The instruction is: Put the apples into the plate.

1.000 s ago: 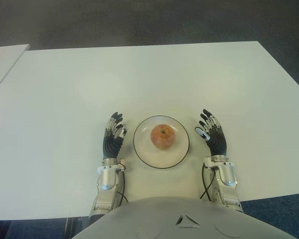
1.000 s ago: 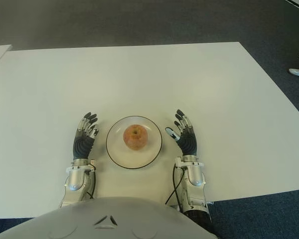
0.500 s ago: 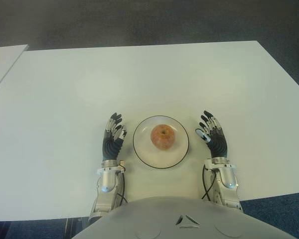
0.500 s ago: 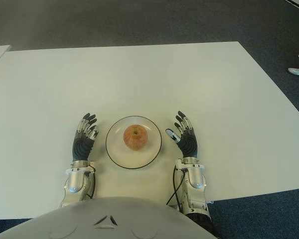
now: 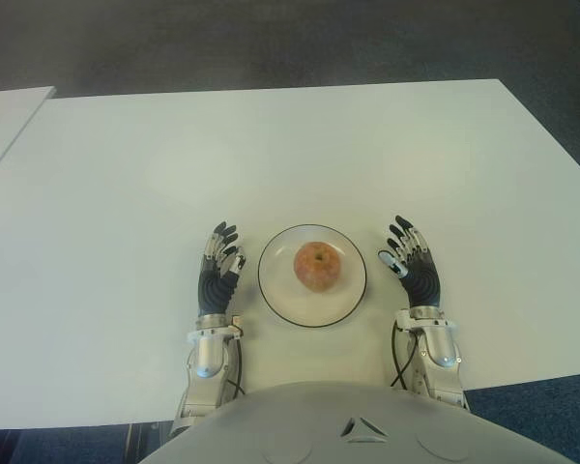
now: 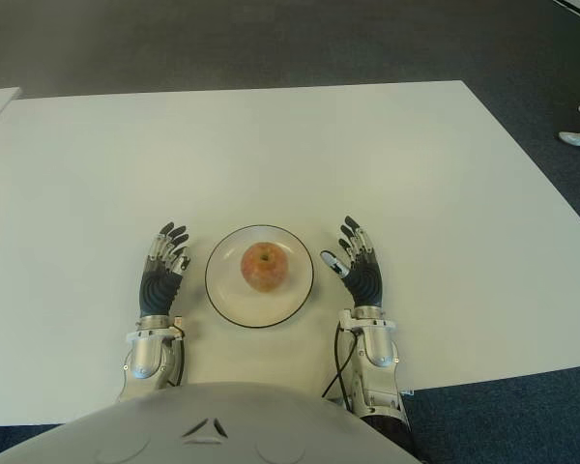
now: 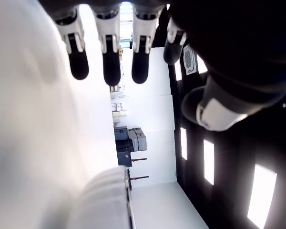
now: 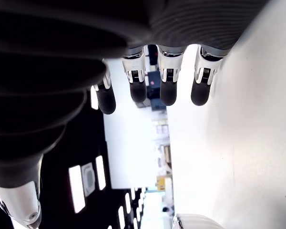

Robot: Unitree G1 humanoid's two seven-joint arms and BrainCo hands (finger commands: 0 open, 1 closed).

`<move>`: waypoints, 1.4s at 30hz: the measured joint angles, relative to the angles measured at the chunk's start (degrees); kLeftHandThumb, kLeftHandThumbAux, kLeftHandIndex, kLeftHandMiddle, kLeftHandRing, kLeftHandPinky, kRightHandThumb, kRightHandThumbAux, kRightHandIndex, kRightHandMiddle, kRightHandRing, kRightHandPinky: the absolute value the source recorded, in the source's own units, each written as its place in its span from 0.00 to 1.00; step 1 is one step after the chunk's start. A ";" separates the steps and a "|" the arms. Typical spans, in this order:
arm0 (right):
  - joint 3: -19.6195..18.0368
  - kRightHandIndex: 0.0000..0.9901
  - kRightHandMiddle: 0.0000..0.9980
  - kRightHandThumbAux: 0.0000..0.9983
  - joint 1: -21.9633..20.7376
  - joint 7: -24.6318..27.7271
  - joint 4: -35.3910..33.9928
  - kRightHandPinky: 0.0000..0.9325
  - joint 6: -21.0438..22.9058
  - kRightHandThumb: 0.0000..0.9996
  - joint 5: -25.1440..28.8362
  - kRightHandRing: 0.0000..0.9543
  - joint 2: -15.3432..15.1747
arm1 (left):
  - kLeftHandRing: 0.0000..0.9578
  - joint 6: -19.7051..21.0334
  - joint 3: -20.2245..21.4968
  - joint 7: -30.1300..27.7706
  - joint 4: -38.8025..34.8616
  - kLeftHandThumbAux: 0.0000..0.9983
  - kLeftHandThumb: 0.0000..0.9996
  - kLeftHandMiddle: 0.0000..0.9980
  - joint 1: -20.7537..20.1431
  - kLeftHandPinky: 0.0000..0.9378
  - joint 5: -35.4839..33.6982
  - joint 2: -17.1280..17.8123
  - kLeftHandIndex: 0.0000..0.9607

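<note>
Sitting on the round white dark-rimmed plate (image 5: 280,295) is a reddish-yellow apple (image 5: 316,266). Just left of the plate, the left hand (image 5: 218,273) has fingers spread, empty; just right of it, the right hand (image 5: 414,267) likewise, over the white table (image 5: 271,145).

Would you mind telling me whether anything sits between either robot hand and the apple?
Only the plate's rim: the apple already sits inside it, with the left robot hand and right robot hand open on either side.
</note>
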 measured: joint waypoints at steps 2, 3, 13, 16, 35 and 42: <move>0.11 0.13 0.09 0.65 0.03 -0.19 -0.02 0.12 0.00 0.26 -0.22 0.07 0.00 | 0.20 0.00 0.00 0.00 -0.03 0.55 0.03 0.19 0.00 0.20 0.01 0.05 0.12; 0.17 0.12 0.08 0.65 0.04 -0.25 -0.03 0.12 0.00 0.25 -0.36 0.07 0.00 | 0.20 0.00 -0.01 0.00 -0.08 0.55 0.03 0.19 0.01 0.21 0.06 0.06 0.12; 0.68 0.11 0.07 0.65 0.10 -0.57 -0.07 0.11 -0.01 0.26 -0.93 0.06 -0.14 | 0.22 0.03 -0.03 0.14 -1.07 0.54 0.03 0.20 1.06 0.25 1.90 0.09 0.12; 0.73 0.11 0.07 0.65 0.09 -0.67 -0.07 0.12 -0.01 0.27 -0.96 0.06 -0.15 | 0.23 0.46 -0.02 0.14 -1.54 0.54 0.03 0.20 1.50 0.25 2.18 0.07 0.12; 1.03 0.08 0.05 0.68 0.04 -0.38 0.12 0.05 -0.27 0.25 -0.94 0.03 -0.39 | 0.23 5.75 -0.09 0.14 -4.67 0.55 0.02 0.21 2.75 0.25 2.15 -0.29 0.14; 1.37 0.03 0.01 0.70 -0.12 1.02 -1.20 0.01 3.39 0.20 -0.75 0.00 -1.63 | 0.20 13.41 -2.08 0.20 -10.79 0.55 0.02 0.18 4.29 0.23 2.31 -1.21 0.13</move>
